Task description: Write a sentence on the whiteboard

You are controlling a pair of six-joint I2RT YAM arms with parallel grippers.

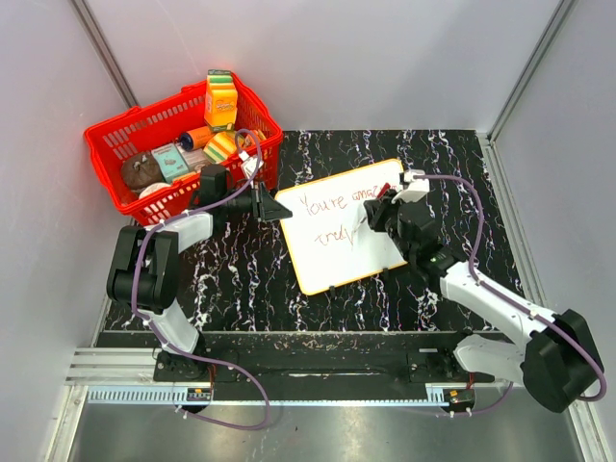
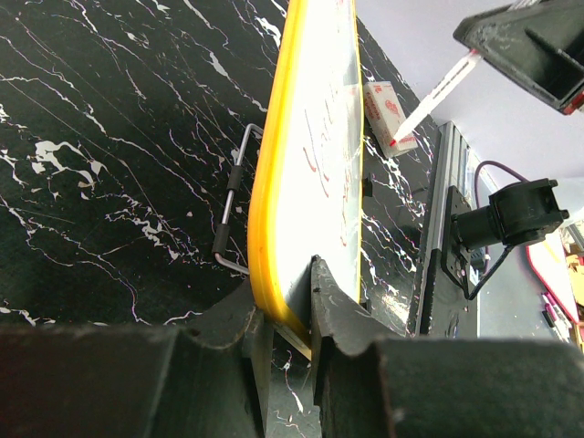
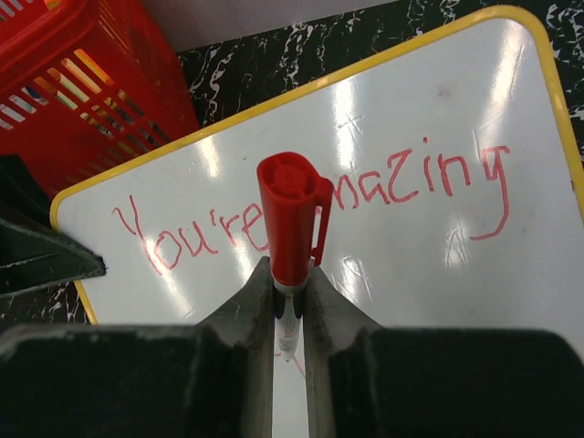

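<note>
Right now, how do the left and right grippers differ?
The left gripper clamps the whiteboard rim; the right gripper grips a red marker. The left gripper sits at the corner nearest the red basket; the right gripper hangs over the sentence. Both are shut on something.

- Whiteboard [image 1: 332,258]: one, mid-bench [image 1: 241,279].
- Sentence [image 1: 332,204]: one, in red, running to two lines. The upper line has two words. The lower line has one word, too small to read.
- Marker [image 3: 290,219]: one, with one red cap.
- Arms: two, the left arm [image 1: 159,255] at 8 o'clock and the right arm [image 1: 491,298] at 4 o'clock.
- Tools: two, the left tool [image 2: 287,310] and the right tool [image 3: 288,301].
- Red basket [image 1: 111,144]: one, at 10 o'clock.
- Goods in the basket: one orange carton [image 1: 220,101] and about five more. Overlap blurs the tally.
- Wire stand [image 2: 235,196]: one, beside the board's rim.
</note>
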